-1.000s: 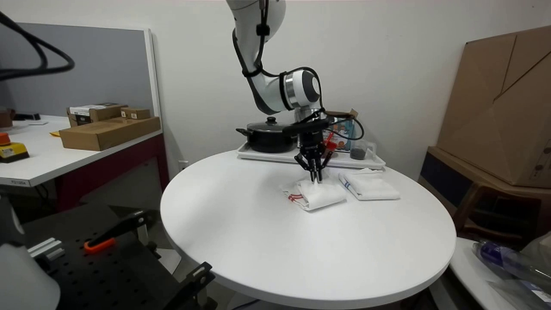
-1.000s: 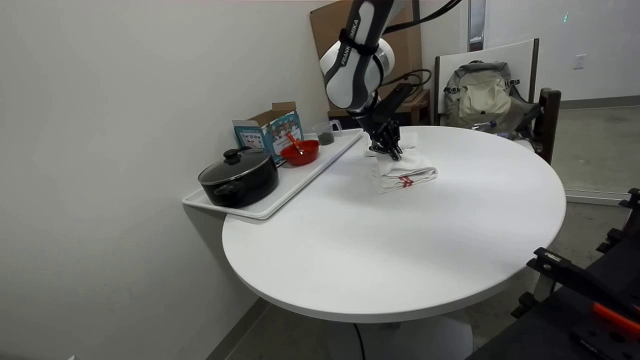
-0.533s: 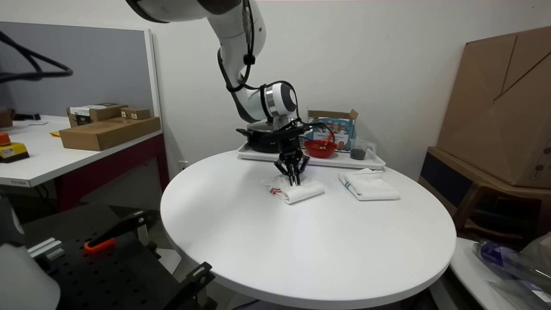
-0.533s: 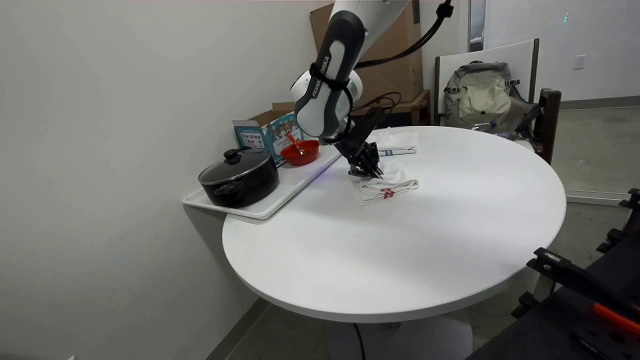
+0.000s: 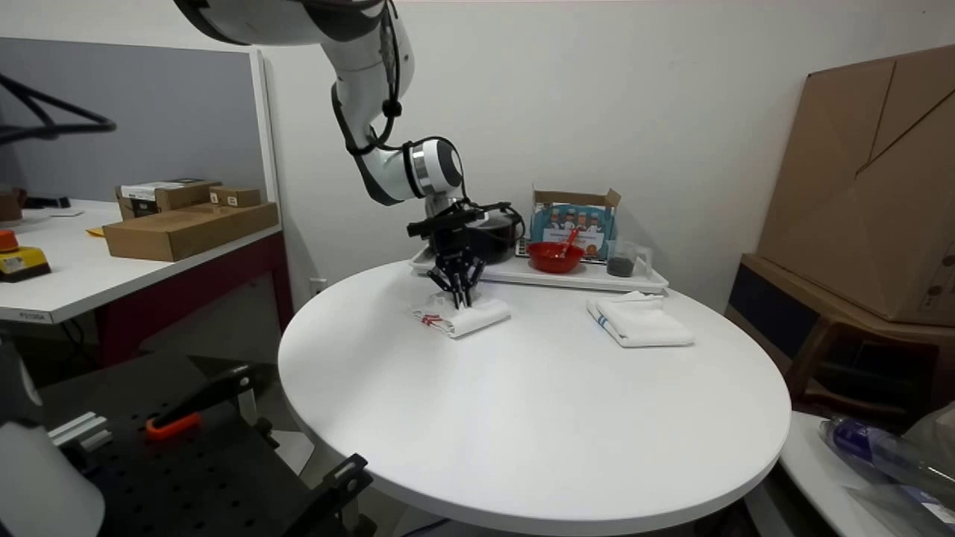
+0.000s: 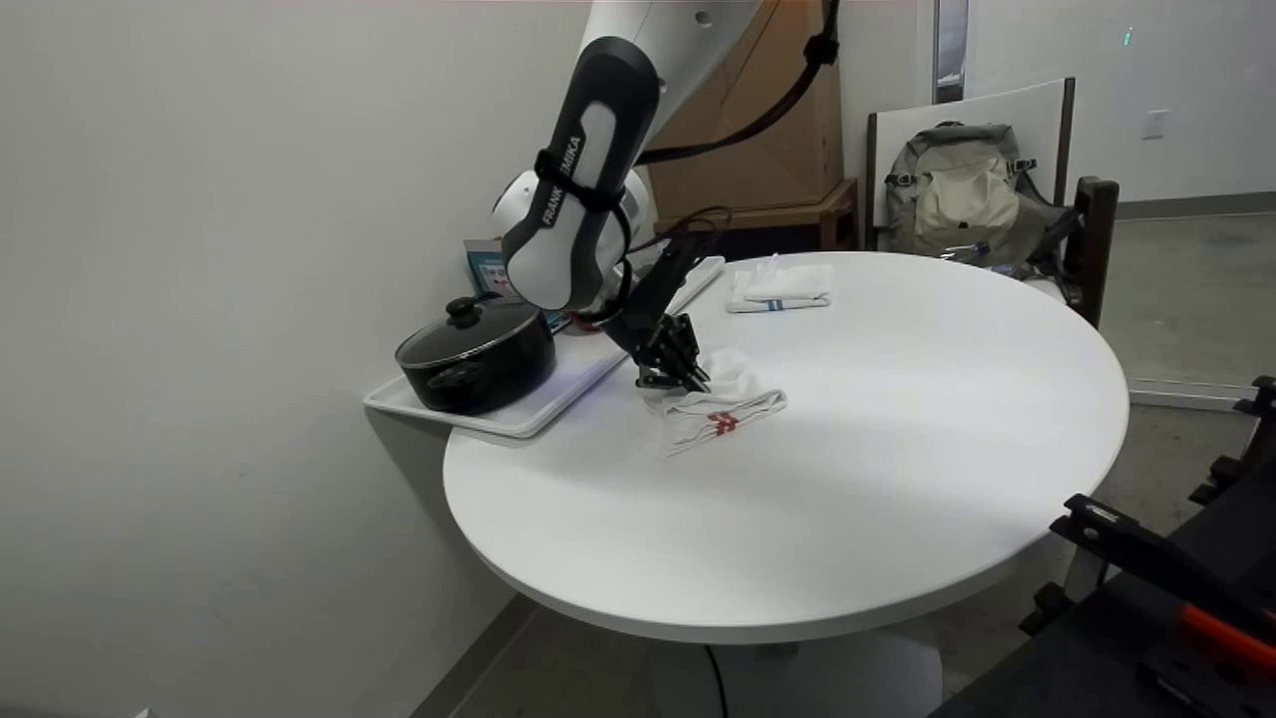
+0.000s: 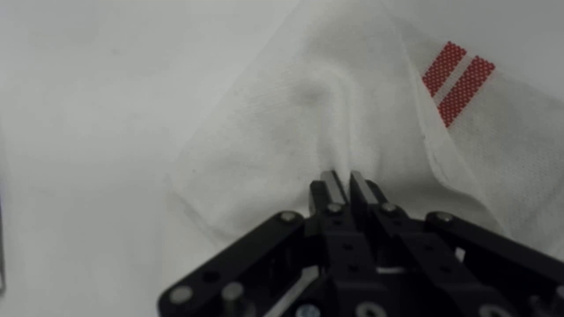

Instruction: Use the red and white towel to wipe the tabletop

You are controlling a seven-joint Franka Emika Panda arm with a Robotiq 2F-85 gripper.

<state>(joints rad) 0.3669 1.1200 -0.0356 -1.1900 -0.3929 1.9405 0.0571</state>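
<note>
The gripper has its jaws clamped on a raised pinch of the red and white towel, which lies on the tabletop near the tray that bears the black pot. Only that small fold appears gripped, so a sideways drag might pluck it free, or tuck the loose red-striped layer under itself and leave a lump that wipes little. A stroke straying toward the tray could bump its rim and jostle the pot, while pressing too low might grind the jaw ends against the tabletop through the towel's folds.
</note>
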